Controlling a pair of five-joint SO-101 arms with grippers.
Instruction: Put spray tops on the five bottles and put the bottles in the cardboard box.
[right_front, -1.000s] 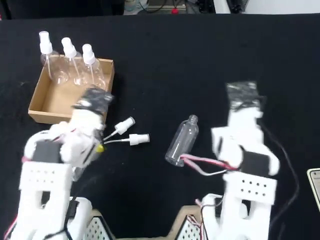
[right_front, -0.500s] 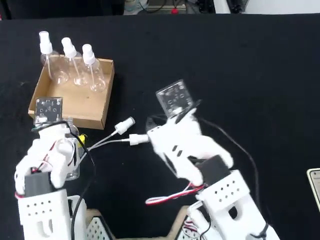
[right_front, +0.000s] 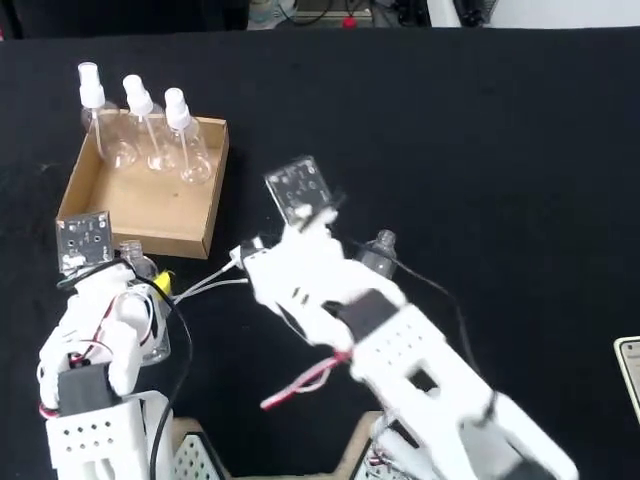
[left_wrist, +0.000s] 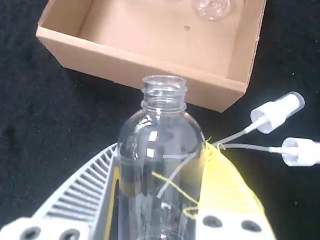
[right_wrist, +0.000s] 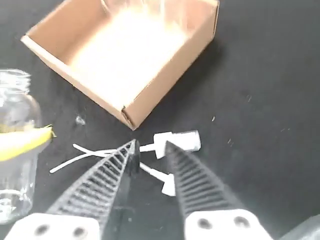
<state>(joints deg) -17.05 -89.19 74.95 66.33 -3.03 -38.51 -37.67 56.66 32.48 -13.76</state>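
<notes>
My left gripper (left_wrist: 161, 200) is shut on an uncapped clear bottle (left_wrist: 162, 160), held neck-up just in front of the cardboard box (left_wrist: 150, 65); the same bottle (right_front: 133, 258) shows at the near left in the high view. My right gripper (right_wrist: 150, 147) is open right above two loose spray tops (right_wrist: 180, 141), their thin tubes (right_front: 200, 287) trailing toward the left arm. A second uncapped bottle (right_front: 378, 250) lies behind the right arm, mostly hidden. Three capped bottles (right_front: 150, 130) stand along the far side of the box (right_front: 130, 235).
The right arm (right_front: 400, 350) stretches diagonally across the middle of the black table. A pale flat object (right_front: 630, 365) sits at the right edge. Cables lie beyond the table's back edge. The box's near half holds nothing.
The right arm swung from the right side leftward across the table to the spray tops. The left arm drew back toward the near left with the bottle in its grip.
</notes>
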